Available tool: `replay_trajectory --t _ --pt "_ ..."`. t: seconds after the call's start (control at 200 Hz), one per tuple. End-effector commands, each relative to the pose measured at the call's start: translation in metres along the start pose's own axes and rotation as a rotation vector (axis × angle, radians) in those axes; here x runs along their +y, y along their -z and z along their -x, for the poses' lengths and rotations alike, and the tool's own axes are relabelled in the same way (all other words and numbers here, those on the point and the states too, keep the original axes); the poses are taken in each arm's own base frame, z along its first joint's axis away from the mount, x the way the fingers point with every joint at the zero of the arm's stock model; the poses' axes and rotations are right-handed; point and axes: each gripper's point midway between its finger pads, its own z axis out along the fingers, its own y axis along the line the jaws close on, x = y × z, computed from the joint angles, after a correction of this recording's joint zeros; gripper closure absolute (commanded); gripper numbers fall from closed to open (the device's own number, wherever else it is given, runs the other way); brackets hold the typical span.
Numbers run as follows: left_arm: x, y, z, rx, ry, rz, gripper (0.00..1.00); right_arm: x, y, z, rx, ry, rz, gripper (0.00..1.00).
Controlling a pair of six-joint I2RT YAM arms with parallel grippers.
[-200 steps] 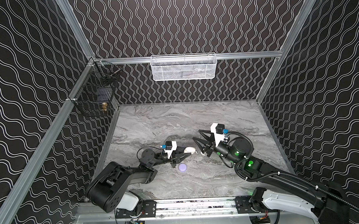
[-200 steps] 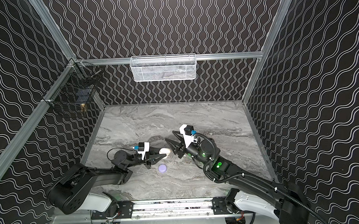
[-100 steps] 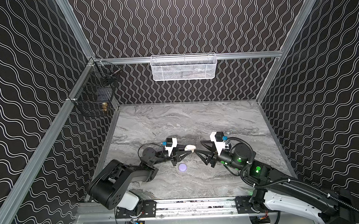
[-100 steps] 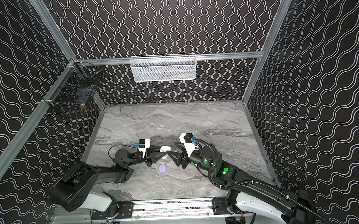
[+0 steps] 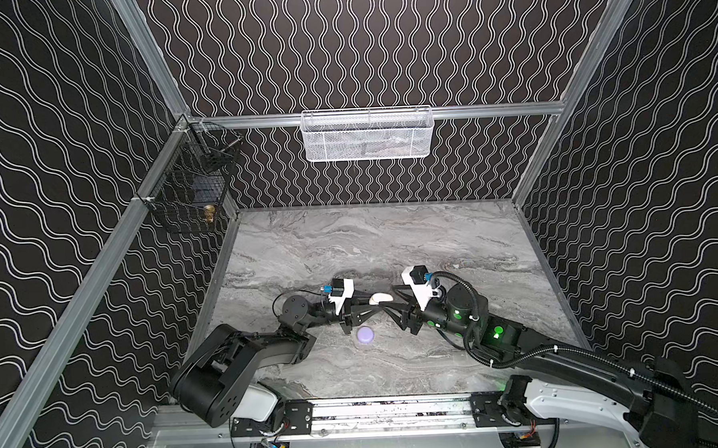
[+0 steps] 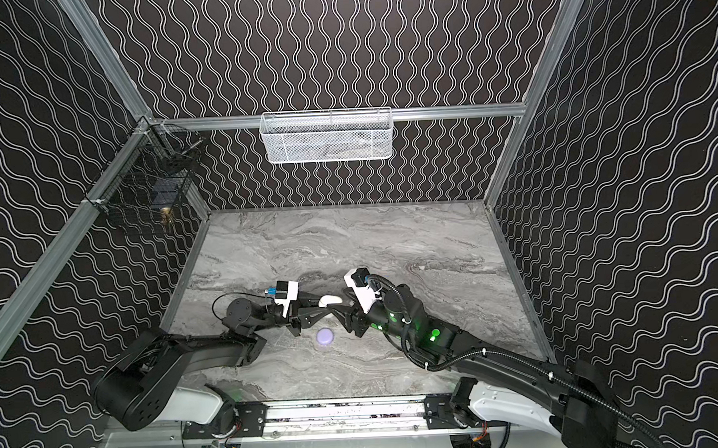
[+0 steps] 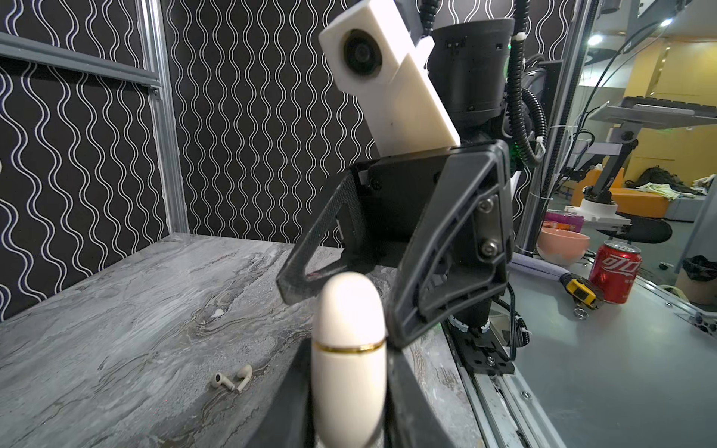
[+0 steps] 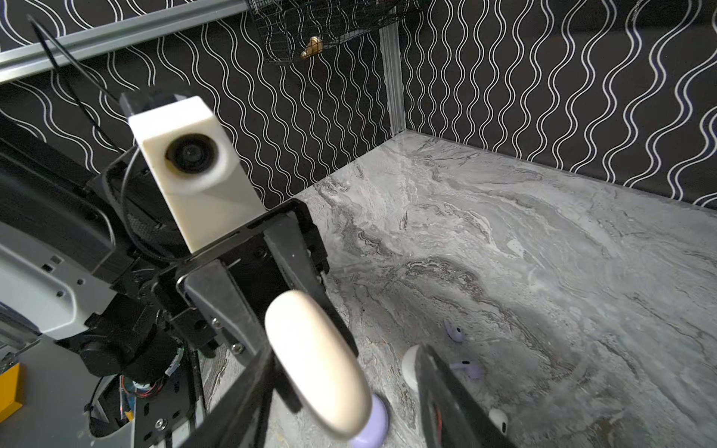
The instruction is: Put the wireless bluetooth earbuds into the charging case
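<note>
White mesh basket [image 5: 366,145] on the back rail: contents show only as grey shapes through the mesh and cannot be identified. Next, black wire basket [image 5: 185,199] on the left rail: one brass-coloured piece [image 5: 209,213] and a dark block, both too small to read. Held item: cream charging case [image 7: 349,349], shut along a gold seam so its interior is hidden. It is clamped between the fingers [image 7: 279,419] of the left gripper [image 5: 367,305], above the worktop [image 5: 350,242]. On the right gripper [image 5: 392,304] the fingers [image 7: 450,174] stand parted, straddling the case's free end; whether they touch it cannot be told. Resting item: lavender charging case [image 5: 365,335], a closed puck on the worktop just in front of both grippers, contents unseen. In the right wrist view the cream case largely covers it. Loose on the worktop are the wireless bluetooth earbuds: a cream pair [image 7: 232,382] lying together, two lavender [image 8: 454,332] near each other, and one white [image 8: 498,421] beside a right finger. A white rounded object [image 8: 409,368] is half hidden behind that finger, kind unclear. In both top views the earbuds are too small to find.
</note>
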Motion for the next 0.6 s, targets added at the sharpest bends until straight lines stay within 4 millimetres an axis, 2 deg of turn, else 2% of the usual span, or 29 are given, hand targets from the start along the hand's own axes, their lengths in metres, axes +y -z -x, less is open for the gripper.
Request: replay_trajectory --t 0.0,0.235,0.596 --pt "-0.0085 -0.0006 0.0073 -0.016 -0.048 -0.039 1.00 -0.0098 0.0036 0.0114 -0.047 -0.017 -0.064 0.45" --pt "-0.0114 -0.0007 0.0072 -0.017 -0.058 -0.046 1.00 -0.0127 0.0048 0.0156 -0.072 -0.043 -0.080 0.50" --pt "-0.0106 -0.0016 0.0066 -0.016 -0.053 -0.047 1.00 -0.0088 -0.0014 0.0189 -0.077 -0.059 -0.056 0.52"
